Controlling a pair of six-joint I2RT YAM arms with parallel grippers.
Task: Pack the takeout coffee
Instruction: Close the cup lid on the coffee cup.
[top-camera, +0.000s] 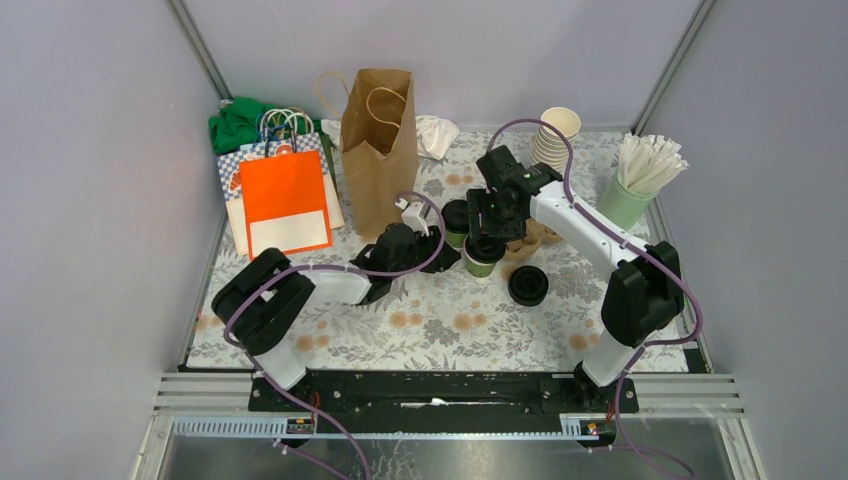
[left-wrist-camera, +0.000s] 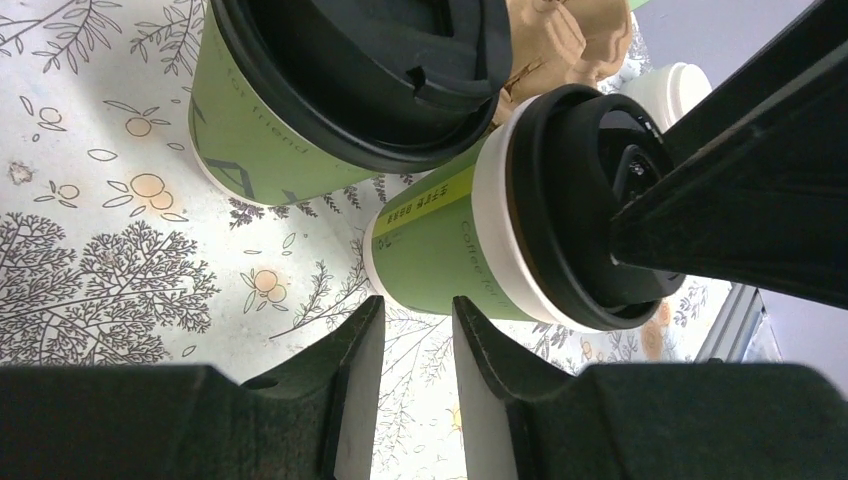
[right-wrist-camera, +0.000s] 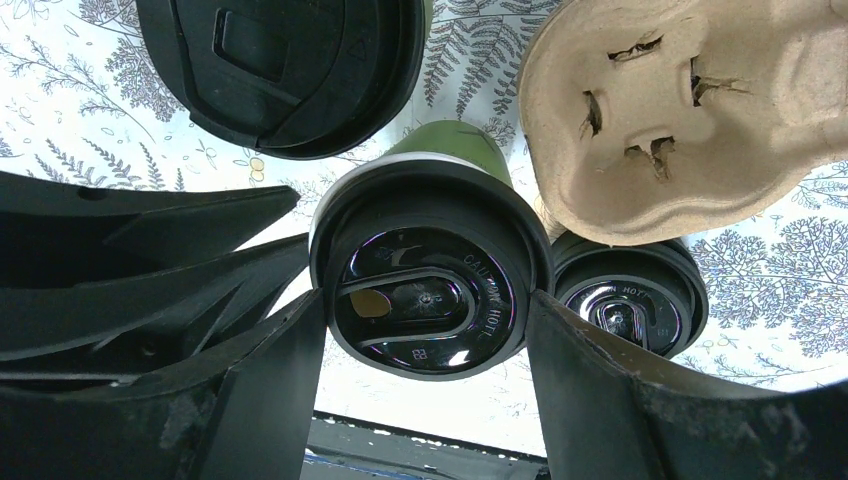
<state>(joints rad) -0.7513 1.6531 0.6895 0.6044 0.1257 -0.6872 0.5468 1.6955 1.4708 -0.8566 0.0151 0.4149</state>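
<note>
Right jaws: closed on the green cup (right-wrist-camera: 425, 300) — one finger on either side of its black lid.
Left jaws: part open, nothing between them, tips just beside that cup's wall.
Cup's place: mid-counter (top-camera: 430, 320), near the brown paper bag (top-camera: 380, 140); I cannot tell whether it rests or hangs.
Second cup (left-wrist-camera: 300, 120): lidded, just beside the first.
Cardboard carrier (right-wrist-camera: 690, 110): beside both — a third black lid (right-wrist-camera: 630, 300) at its edge.

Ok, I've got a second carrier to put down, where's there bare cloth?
Bare: the near strip of floral cloth, between the arms' base rail and the loose black lid. Crowded: the middle, where the left gripper, the right gripper, two lidded green cups and the pulp carrier bunch together.
</note>
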